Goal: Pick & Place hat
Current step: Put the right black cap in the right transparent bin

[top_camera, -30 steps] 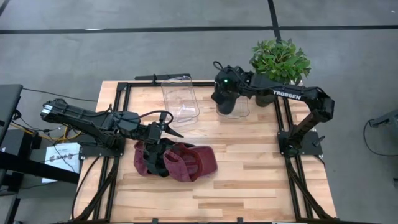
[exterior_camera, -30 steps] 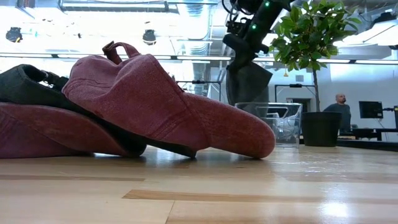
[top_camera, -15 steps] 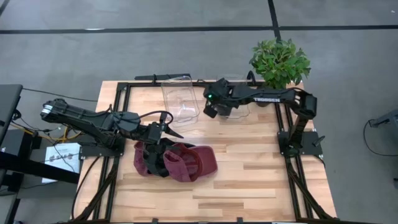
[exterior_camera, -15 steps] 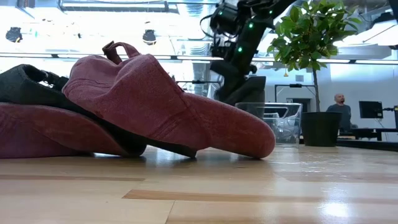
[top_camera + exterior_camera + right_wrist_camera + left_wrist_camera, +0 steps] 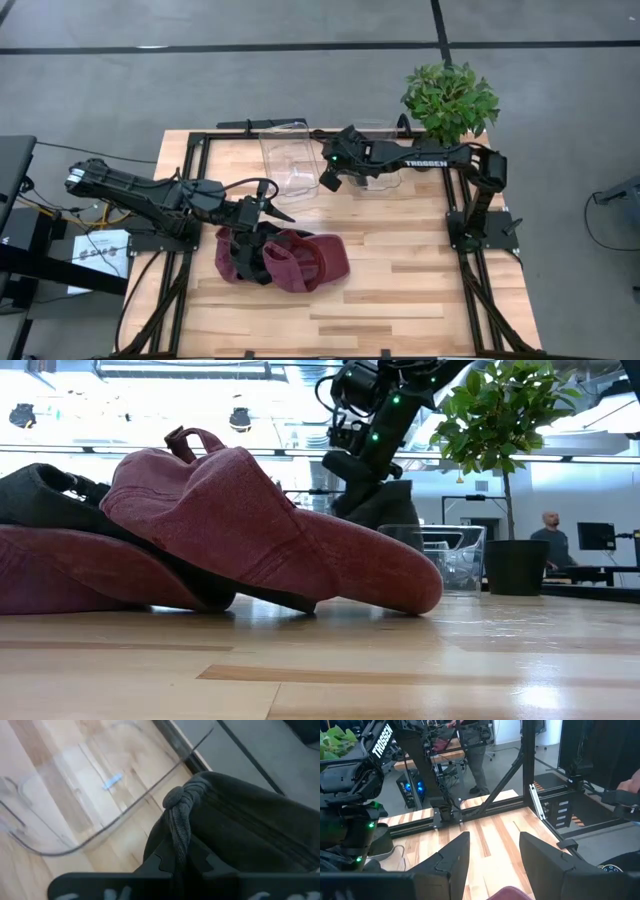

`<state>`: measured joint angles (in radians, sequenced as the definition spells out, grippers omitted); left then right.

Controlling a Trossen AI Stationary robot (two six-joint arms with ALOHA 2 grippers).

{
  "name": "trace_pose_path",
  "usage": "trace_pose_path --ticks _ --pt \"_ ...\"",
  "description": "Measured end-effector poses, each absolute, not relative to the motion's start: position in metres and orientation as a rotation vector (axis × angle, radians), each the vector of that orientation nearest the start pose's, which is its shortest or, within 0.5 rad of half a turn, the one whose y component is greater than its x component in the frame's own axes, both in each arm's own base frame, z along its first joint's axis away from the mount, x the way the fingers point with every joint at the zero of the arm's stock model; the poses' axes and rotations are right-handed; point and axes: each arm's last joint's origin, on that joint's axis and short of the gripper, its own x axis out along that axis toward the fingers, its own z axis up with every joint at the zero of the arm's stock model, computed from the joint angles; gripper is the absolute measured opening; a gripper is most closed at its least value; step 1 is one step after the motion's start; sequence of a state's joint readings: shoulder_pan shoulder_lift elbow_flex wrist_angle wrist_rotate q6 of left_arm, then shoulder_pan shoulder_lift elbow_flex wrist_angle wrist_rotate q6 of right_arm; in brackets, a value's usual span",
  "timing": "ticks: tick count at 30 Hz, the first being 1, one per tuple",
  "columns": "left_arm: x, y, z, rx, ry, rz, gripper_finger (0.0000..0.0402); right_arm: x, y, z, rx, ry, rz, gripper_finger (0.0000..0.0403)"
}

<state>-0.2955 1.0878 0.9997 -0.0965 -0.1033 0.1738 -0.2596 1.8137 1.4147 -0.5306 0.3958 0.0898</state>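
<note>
At lower left of the high view, my left claw point(image 5: 262, 222) hangs spread above the red hats point(image 5: 300, 258) piled on the worktop point(image 5: 400, 280), holding none; those are left to move. Right of it, at upper centre, my right claw point(image 5: 331, 178) is clenched on a dark hat point(image 5: 385, 505) between two clear bins point(image 5: 290, 158); both look empty.

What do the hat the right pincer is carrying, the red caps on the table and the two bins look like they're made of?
Dark hat: soft woven cloth, matte; it folds and bunches into a knot in the shut right pincer.
Red caps: washed cotton-like fabric, faded and matte, sagging in soft creases.
Bins: clear rigid plastic, probably; the table's wood shows through and their edges glint.
</note>
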Motion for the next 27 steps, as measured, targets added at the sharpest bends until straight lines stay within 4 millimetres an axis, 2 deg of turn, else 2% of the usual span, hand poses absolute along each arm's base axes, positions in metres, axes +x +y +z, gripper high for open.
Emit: trace_pose_path --ticks 6,10,21,27 --pt "0.232 -0.067 0.358 0.209 0.164 -0.207 0.0171 0.374 -0.110 0.244 0.031 0.905 -0.655 0.0002" --pt "0.232 -0.067 0.358 0.209 0.164 -0.207 0.0171 0.375 -0.106 0.244 0.021 0.909 -0.639 0.0019" --pt "0.232 -0.067 0.358 0.210 0.164 -0.207 0.0171 0.374 -0.101 0.243 -0.021 0.948 -0.598 0.0166" --pt "0.232 -0.067 0.358 0.210 0.165 -0.207 0.0171 0.375 -0.092 0.248 -0.058 0.940 -0.566 0.0210"
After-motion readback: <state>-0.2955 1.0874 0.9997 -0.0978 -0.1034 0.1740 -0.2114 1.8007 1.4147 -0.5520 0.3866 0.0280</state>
